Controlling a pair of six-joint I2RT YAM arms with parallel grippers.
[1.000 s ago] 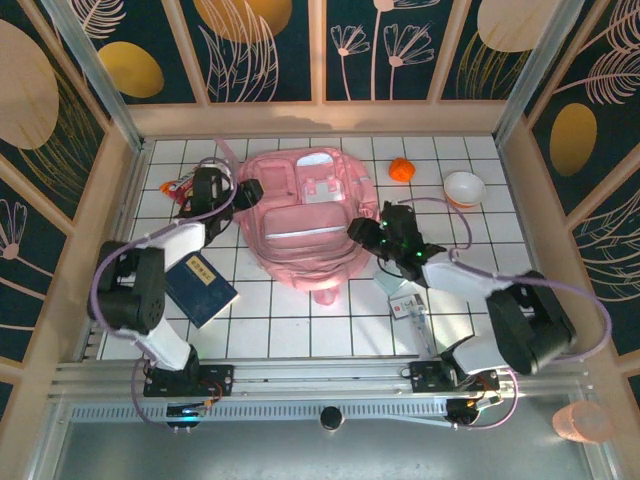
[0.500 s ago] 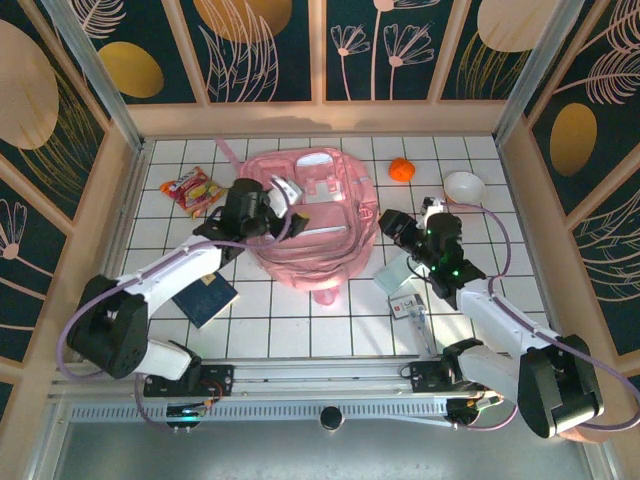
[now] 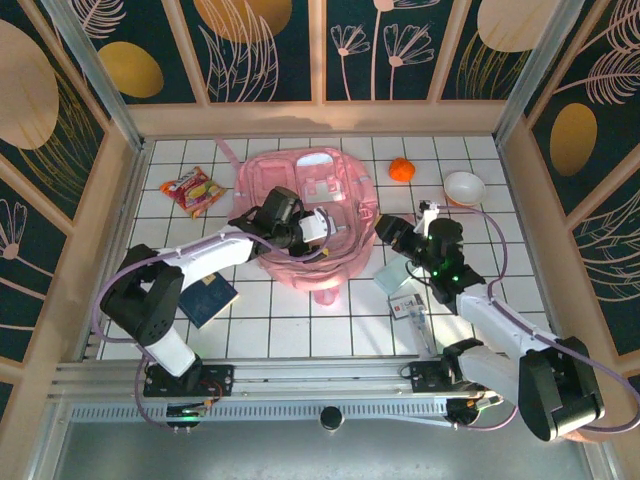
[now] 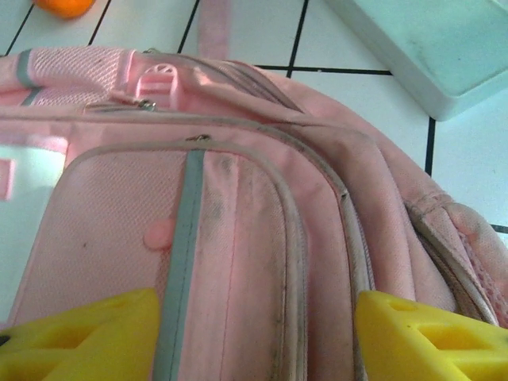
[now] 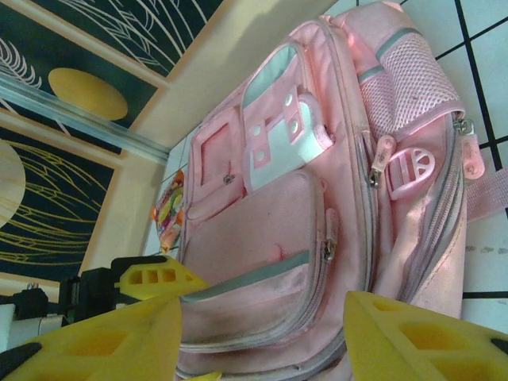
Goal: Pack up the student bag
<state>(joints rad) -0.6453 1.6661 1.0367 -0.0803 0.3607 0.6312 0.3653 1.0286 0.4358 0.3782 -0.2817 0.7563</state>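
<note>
Top external view puts the large soft pink fabric backpack (image 3: 340,200) flat at mid-table, pockets facing up and every zip looking shut, so I judge packing is at the opening step. The left gripper (image 4: 258,305) hovers over the front pocket (image 4: 230,230), fingers spread and empty. The right gripper (image 5: 266,305), likewise spread and empty, faces the bag's side. Next calls for pinching a small zip pull (image 5: 327,251) while the other arm steadies the fabric. From above, the left arm covers the bag's lower front, and its contents cannot be told.
</note>
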